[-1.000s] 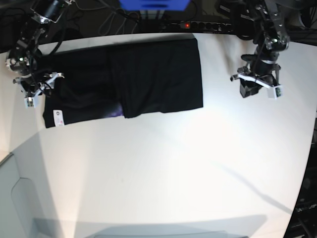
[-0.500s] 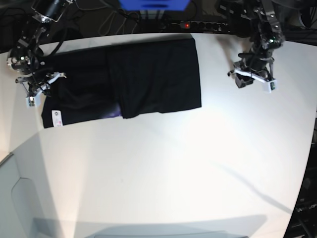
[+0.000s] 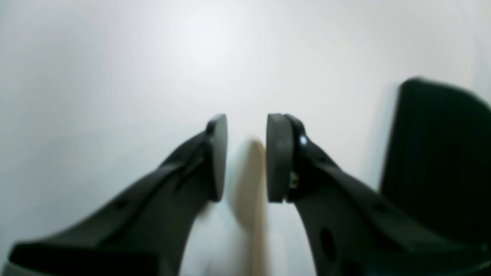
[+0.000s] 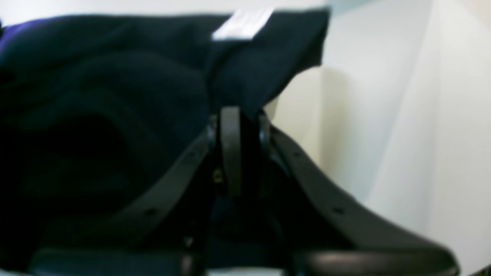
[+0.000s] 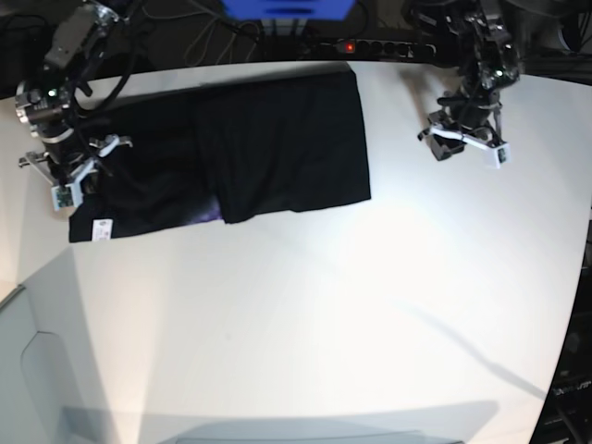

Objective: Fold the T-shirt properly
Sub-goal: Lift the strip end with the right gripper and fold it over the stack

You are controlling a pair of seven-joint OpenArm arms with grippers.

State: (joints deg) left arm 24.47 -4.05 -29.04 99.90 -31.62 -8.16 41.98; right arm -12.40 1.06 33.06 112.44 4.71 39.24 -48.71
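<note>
The black T-shirt (image 5: pixel 277 139) lies partly folded at the back left of the white table (image 5: pixel 324 305). Its right half is doubled over the middle, and a strip of purple print (image 5: pixel 211 215) peeks out at the front edge. A small white tag (image 5: pixel 104 226) sits at its front left corner. My right gripper (image 5: pixel 79 176) is at the shirt's left edge. In the right wrist view this gripper (image 4: pixel 245 122) is shut on a pinch of black cloth, with the tag (image 4: pixel 241 25) just beyond. My left gripper (image 5: pixel 462 146) hovers over bare table right of the shirt. Its gap (image 3: pixel 246 153) is empty and the shirt's edge (image 3: pixel 441 161) lies beside it.
A power strip with a red light (image 5: pixel 370 46) and cables run along the table's back edge, beside a blue object (image 5: pixel 287 7). A grey surface (image 5: pixel 28 370) borders the table at the front left.
My right gripper has shut on the shirt's left edge, and the shirt has shifted slightly left. The left arm has moved toward the back of the table and nearer the shirt.
</note>
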